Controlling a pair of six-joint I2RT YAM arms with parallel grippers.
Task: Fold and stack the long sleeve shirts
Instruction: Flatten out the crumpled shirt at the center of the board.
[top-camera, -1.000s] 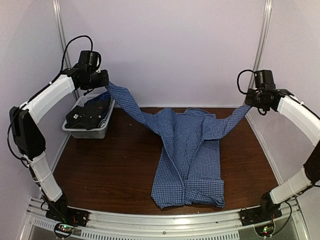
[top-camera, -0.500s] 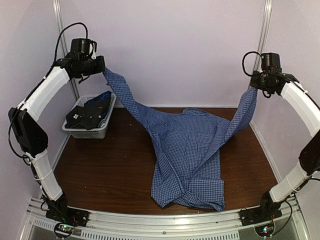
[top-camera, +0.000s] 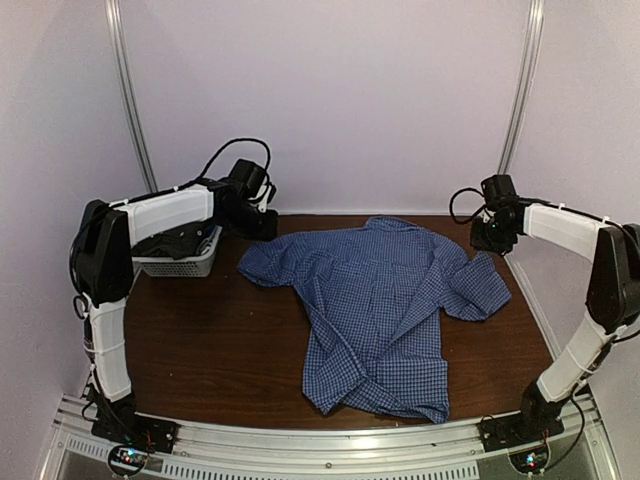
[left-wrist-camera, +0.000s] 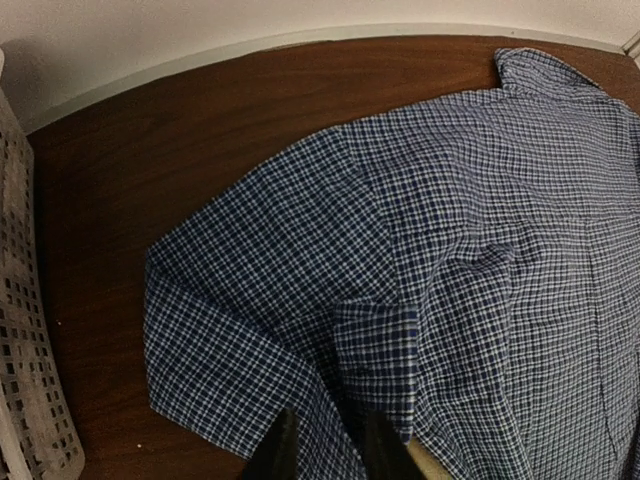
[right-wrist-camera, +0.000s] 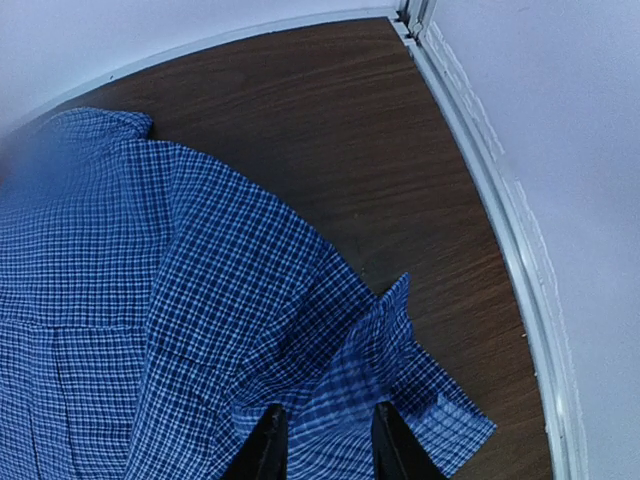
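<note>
One blue-and-white checked long sleeve shirt lies spread on the brown table, collar toward the far wall. Its left sleeve is bunched near my left gripper, and its right sleeve is crumpled below my right gripper. In the left wrist view the left gripper hovers just over the sleeve cloth, jaws a little apart and gripping nothing. In the right wrist view the right gripper also stands slightly open, with the blurred cuff dropping away under it.
A white lattice basket holding dark clothes stands at the far left, right beside the left arm; its wall shows at the left wrist view's edge. A metal rail borders the table on the right.
Both arms came down from holding the sleeves high and stretched apart. Both grippers have opened and the sleeves have dropped onto the table beside the shirt body.
</note>
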